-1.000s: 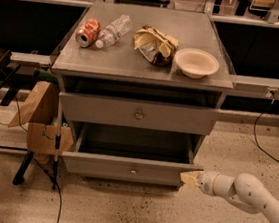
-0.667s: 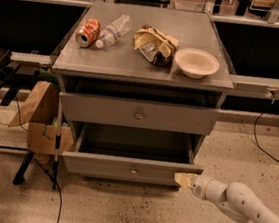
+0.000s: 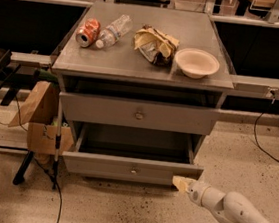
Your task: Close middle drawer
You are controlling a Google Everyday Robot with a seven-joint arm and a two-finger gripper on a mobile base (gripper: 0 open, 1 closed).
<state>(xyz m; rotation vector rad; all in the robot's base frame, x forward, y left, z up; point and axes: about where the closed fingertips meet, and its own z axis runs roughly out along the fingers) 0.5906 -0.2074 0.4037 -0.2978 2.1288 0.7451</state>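
The middle drawer (image 3: 98, 165) is pulled out, showing its long gray tray behind a low flat front panel with a small round knob (image 3: 133, 170). My gripper (image 3: 179, 183) is at the right end of that front panel, at its lower right corner, touching or almost touching it. The pale arm (image 3: 238, 218) reaches in from the bottom right. Above, the taller drawer front with a larger knob (image 3: 139, 115) sits closed.
On the cabinet top (image 3: 135, 62) lie a red can (image 3: 88, 31), a plastic bottle (image 3: 113, 30), a crumpled bag (image 3: 155, 45) and a white bowl (image 3: 197, 62). A brown paper bag and cardboard box (image 3: 43, 120) and a stand (image 3: 56, 144) are at the left.
My gripper has moved a little left and down along the right end of the open drawer's front. The drawer has not visibly moved.
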